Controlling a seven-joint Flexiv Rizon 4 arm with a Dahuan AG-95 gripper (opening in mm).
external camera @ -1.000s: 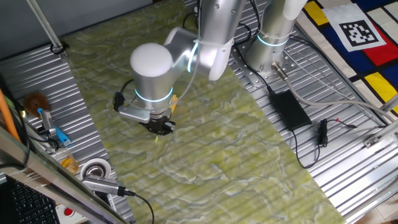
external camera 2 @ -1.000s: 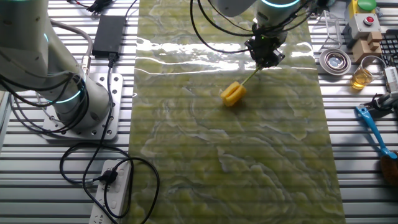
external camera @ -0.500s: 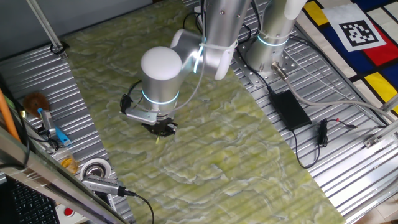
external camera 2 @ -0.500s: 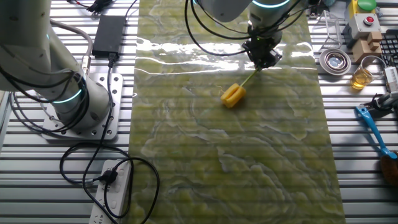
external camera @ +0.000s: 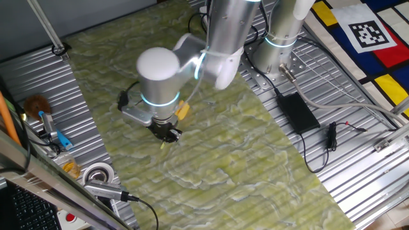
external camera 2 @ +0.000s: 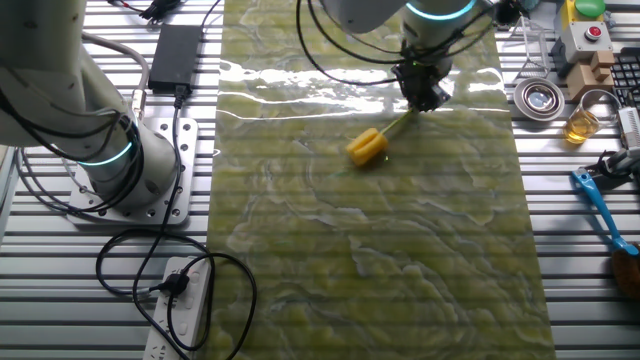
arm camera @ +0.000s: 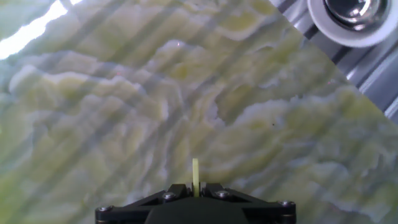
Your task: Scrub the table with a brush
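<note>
In one fixed view the gripper [external camera: 167, 133] pinches the brush [external camera: 183, 110] low over the table [external camera: 243, 160]; in the other, its yellow head rests on the table near the gripper [external camera 2: 424, 97]; the hand view shows the handle tip clamped between closed jaws.

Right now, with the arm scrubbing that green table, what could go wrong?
The gripper pinches only the far tip of the brush by its thin stick, so side load from scrubbing may twist it loose or bend it. The yellow head sits off to one side on the table, so pressure may be uneven.
</note>
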